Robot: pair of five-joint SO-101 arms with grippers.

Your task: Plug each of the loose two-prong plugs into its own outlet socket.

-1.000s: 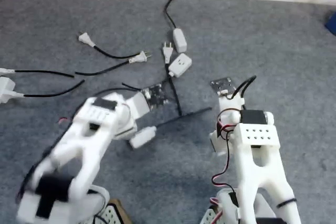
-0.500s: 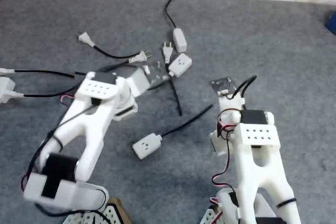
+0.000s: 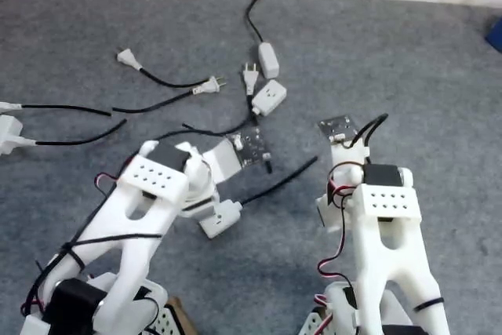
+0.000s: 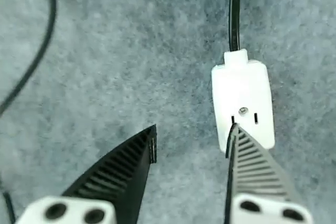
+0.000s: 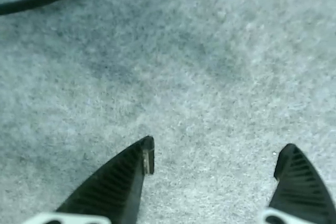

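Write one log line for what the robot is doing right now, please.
left tool: open, above white outlet socket | right tool: open, above carpet | two-prong plug: loose on carpet

White arms point(image 3: 384, 249), black ribbed claws point(image 4: 192, 128), red and black wires point(image 3: 336, 188).

The left arm point(image 3: 149, 194) leaned forward from its base, white links folded at the elbow, with its wrist turned toward the right arm point(image 3: 382, 217). The left jaws pointed down and stood parted, one black ribbed finger point(image 4: 123, 174) set apart from its mate. The right arm reached straight ahead from its base, wrist bent down. The right jaws were spread wide, their dark fingers point(image 5: 118, 182) well apart and gripping nothing.
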